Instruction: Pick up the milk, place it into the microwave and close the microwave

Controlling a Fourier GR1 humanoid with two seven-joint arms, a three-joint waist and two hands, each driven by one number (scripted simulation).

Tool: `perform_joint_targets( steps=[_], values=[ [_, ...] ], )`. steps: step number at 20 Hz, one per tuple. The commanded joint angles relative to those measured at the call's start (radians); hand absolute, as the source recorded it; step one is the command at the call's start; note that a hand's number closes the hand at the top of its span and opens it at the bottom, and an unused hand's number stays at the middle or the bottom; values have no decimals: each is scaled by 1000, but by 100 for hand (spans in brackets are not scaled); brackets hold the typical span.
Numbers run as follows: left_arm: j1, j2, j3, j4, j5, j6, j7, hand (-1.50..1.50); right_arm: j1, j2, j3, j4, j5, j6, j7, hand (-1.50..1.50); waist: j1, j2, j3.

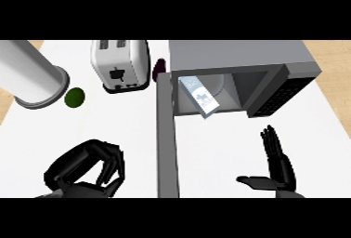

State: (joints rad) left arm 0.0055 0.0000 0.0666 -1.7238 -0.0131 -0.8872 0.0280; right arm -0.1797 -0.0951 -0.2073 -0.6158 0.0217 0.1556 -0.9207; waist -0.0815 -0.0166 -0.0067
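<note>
Nearest the camera: left hand [86, 169] is sitting at the near left over the counter [226, 148], fingers clenched into a loose fist and grasping nothing. Right hand [276, 165] is standing at the near right, fingers straight and released, pointing far, thumb sticking out to the left; it is touching nothing.

Counter is running white across the whole view.

Microwave [240, 69] is sitting at the far right, grey, cavity facing near. Its door [166, 135] is standing fully open, seen edge-on as a long grey strip reaching from the cavity's left side toward the near edge, between the two hands. Control panel is showing dark on the right of the cavity.

Cylinder [31, 74], pale grey, is standing upright at the far left.

Toaster [122, 65], white with two slots, is standing left of the microwave, apart from it.

Milk [199, 96] is leaning inside the cavity, at its left, lower end at the opening's near edge.

Green ball [74, 96] is lying just beside the cylinder's rim.

Dark item [159, 67] is showing between toaster and microwave; cannot tell what it is.
</note>
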Motion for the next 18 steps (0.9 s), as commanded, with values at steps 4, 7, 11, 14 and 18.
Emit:
perform_joint_targets(
  steps=[4, 7, 11, 14, 18],
  values=[
    [-51, 0, -159, 128, -170, 124, -158, 150, 310, -57, 16, -314, -63, 122, -15, -150, 15, 8, 1],
    [-39, 0, -277, 135, -240, 235, -239, 150, 416, -87, 42, -438, -96, 210, 5, -150, 18, 7, 0],
    [-139, 0, -367, 302, -222, 350, -291, 150, 524, -102, 62, -684, -145, 219, 58, -150, 7, 15, 0],
    [-81, 0, -564, 329, -246, 429, -281, 150, 574, -92, 94, -805, -200, 259, 113, -150, 21, 14, 2],
    [-137, 0, -712, 415, -168, 596, -265, 150, 665, -123, 123, -1000, -274, 303, 198, -150, 10, 17, 1]
  ],
)
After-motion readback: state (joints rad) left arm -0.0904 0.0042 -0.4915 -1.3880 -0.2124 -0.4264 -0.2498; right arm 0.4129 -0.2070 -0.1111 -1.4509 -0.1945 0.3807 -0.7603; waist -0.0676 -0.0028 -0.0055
